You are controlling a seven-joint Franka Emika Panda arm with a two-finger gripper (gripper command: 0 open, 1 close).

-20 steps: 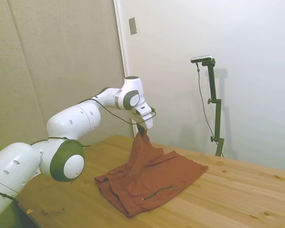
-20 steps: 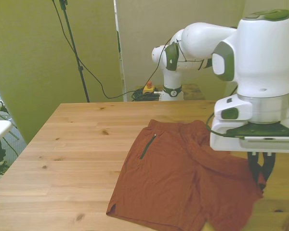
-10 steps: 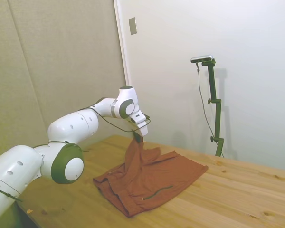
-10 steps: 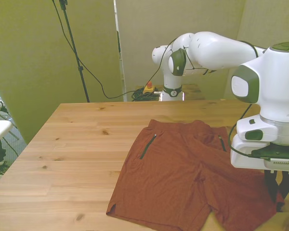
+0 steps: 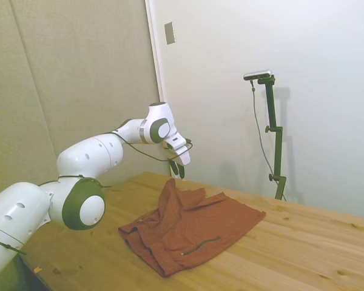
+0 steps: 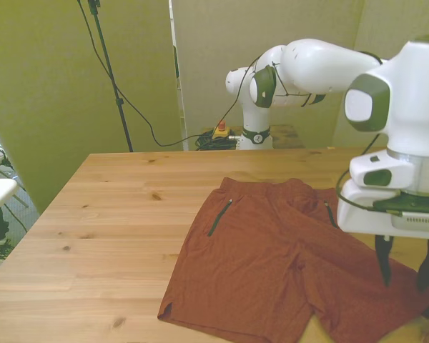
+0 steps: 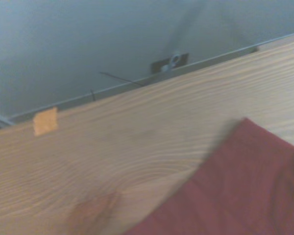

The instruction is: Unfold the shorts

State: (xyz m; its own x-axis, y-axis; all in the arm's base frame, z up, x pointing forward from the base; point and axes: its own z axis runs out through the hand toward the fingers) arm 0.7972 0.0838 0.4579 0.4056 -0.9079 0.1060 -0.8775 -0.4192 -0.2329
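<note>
The rust-red shorts (image 6: 272, 264) lie spread on the wooden table (image 6: 107, 214), both legs toward the front edge and a dark pocket zip showing on each side. My gripper (image 6: 406, 275) hangs open just above the leg at the front view's right, holding nothing. In the side view the gripper (image 5: 179, 170) sits a little above a bunched peak of the shorts (image 5: 194, 227), apart from the cloth. A blurred corner of the shorts (image 7: 245, 191) on bare wood fills part of the wrist view.
Bare wood (image 6: 107, 214) stretches out at the front view's left of the shorts. A black stand with a cable (image 6: 111, 71) rises behind the table's far edge. In the wrist view the table's edge (image 7: 137, 88) runs against a wall.
The gripper has let go of the shorts' leg, its fingers now apart. The lifted cloth still stands up in a peak, so the leg does not lie flat yet.
</note>
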